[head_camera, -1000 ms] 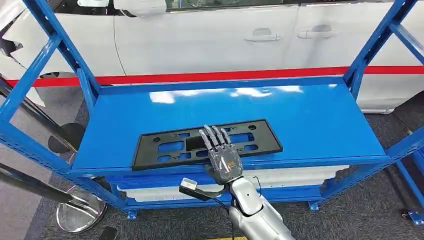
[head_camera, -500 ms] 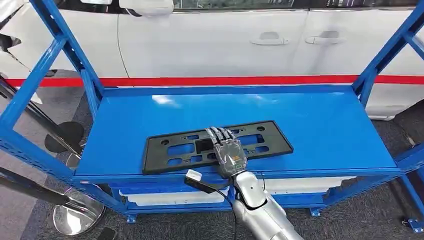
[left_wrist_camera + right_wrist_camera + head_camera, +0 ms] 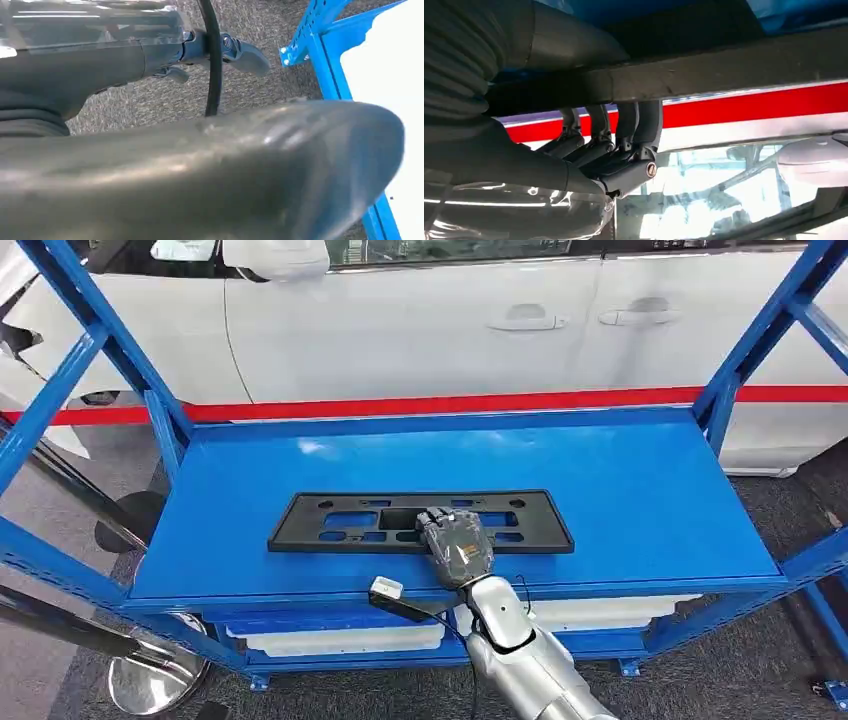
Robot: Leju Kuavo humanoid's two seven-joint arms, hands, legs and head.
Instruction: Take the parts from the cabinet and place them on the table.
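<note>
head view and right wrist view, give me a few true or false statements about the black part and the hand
1. The black part's near edge is raised off the blue shelf. True.
2. The right hand rests on the part's near edge. True.
3. The part hangs in the air above the shelf. False: only its near edge is raised.
4. A green car stands behind the rack. False: the car is white, with a red barrier belt in front of it.
5. The fingers hook over the part's edge. True.

The right arm is silver with a rounded, glossy shell; a thin black cable runs along it to a small white-tipped wrist camera; the right hand has a grey back, dark jointed fingers and a brass-coloured screw.
</note>
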